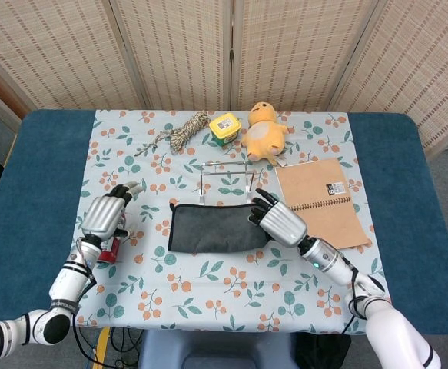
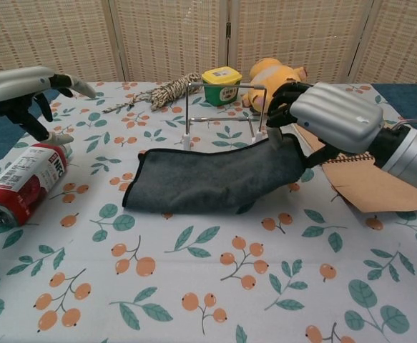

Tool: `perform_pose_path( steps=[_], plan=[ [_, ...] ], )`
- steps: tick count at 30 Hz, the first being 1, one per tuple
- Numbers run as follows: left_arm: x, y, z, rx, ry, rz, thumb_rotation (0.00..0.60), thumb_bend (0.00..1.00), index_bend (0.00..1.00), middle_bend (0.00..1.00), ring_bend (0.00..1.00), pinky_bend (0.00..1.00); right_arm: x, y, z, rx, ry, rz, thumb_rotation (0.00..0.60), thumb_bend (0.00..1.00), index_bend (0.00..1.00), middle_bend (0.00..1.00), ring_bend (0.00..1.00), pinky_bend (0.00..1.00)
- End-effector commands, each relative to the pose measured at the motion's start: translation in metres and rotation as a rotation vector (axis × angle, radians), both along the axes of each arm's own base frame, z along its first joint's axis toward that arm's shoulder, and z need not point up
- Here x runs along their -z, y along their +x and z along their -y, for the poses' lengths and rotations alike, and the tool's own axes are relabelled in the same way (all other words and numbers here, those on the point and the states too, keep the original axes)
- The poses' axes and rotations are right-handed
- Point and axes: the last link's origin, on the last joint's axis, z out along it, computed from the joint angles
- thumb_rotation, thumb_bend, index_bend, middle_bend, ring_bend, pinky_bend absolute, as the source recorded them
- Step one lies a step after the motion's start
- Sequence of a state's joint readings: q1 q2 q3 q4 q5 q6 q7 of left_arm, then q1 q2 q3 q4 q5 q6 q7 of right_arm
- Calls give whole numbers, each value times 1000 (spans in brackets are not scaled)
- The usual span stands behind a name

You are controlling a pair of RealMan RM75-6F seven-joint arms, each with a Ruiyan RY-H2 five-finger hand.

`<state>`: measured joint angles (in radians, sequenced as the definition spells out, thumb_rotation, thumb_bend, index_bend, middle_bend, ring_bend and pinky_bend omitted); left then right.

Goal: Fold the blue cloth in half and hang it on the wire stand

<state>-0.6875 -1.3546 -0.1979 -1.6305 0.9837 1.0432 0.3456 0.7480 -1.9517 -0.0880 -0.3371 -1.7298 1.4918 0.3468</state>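
Here one cloth point(image 2: 201, 182), one wire stand point(image 2: 226, 114), one can point(image 2: 23, 182).
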Motion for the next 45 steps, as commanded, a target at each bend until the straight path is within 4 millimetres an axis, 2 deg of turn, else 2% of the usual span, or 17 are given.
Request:
perform_pose_path(
  steps=[1, 7, 18, 25, 33, 39, 45],
  plan=[
    [-2, 1, 0, 3, 5, 1, 600, 284, 155, 115, 127, 355, -19, 11, 4, -43, -45, 52, 600, 474, 852, 531, 277, 156],
    [-6, 1, 0, 8, 15, 5, 600, 285, 155, 115, 126, 355, -52, 31, 5, -83, -112, 95, 600, 507, 872, 558, 319, 193],
    [-9, 1, 3, 34, 32, -19, 600, 285, 155, 115, 126, 352, -116, 60, -11, -80, -244, 151, 600, 511, 891, 590, 362, 219],
    [-8, 3, 4, 40, 34, -16, 600, 285, 155, 115, 125, 351, -140, 72, -11, -62, -295, 187, 600, 511, 891, 592, 368, 219],
    [-8, 2, 5, 41, 29, -14, 600, 285, 155, 115, 125, 349, -141, 74, -8, -17, -317, 125, 600, 510, 891, 597, 372, 219],
    [-9, 0, 5, 39, 29, -10, 600, 285, 155, 115, 125, 348, -125, 82, 1, 32, -302, 100, 600, 510, 891, 603, 377, 219],
    [-11, -7, 6, 25, 29, -7, 600, 285, 155, 115, 124, 348, -109, 100, 12, 75, -308, 105, 600, 510, 891, 605, 380, 219]
  ],
)
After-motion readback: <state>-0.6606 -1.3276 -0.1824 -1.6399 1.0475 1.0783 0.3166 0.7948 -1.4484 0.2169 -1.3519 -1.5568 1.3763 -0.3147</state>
